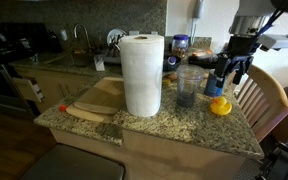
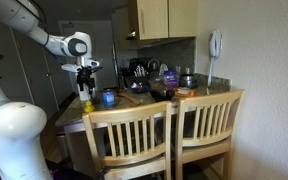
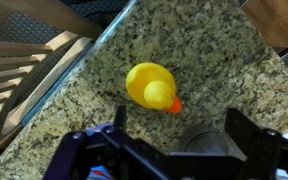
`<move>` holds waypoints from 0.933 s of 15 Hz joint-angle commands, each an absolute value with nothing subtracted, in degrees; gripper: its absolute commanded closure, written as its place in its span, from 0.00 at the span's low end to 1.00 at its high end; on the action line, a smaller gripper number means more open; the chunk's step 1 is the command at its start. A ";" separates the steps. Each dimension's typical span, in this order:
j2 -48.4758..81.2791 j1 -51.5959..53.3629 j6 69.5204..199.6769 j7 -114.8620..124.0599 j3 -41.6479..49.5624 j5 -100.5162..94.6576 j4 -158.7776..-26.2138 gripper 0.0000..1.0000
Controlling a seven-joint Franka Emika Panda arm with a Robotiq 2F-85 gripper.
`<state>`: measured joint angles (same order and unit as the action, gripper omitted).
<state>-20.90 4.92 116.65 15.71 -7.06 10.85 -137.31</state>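
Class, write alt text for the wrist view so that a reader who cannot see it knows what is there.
A yellow rubber duck with an orange beak rests on a speckled granite counter, just ahead of the open gripper, which holds nothing. The slats of a wooden chair show beyond the counter's edge at the left.

Yellow duck [image 3: 152,86], speckled granite counter [image 3: 224,90]

Tool [image 1: 228,79], jaws apart, just above duck [image 1: 220,106]; paper towel roll [image 1: 142,75] mid-counter [image 1: 184,126].
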 commanded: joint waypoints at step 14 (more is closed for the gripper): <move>-15.96 2.18 123.55 23.99 -8.23 10.06 -120.62 0.00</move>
<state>-24.60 4.60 120.78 19.51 -7.58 10.71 -130.85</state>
